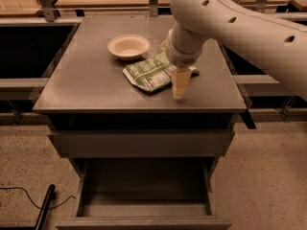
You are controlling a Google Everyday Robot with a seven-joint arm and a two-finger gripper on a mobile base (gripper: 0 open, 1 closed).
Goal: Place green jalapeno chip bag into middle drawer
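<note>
The green jalapeno chip bag [147, 74] lies flat on the grey cabinet's top, right of centre, its white label panel facing up. My gripper [177, 79] hangs from the white arm [230, 28] right over the bag's right end, low against the cabinet top. The wrist hides that end of the bag. The middle drawer [144, 193] is the lower one. It stands pulled out at the bottom of the view, with nothing in it.
A cream round bowl [128, 46] stands just behind and left of the bag. The upper drawer front [141, 143] is closed. A black cable [29, 198] lies on the speckled floor at lower left. Dark shelving flanks the cabinet on both sides.
</note>
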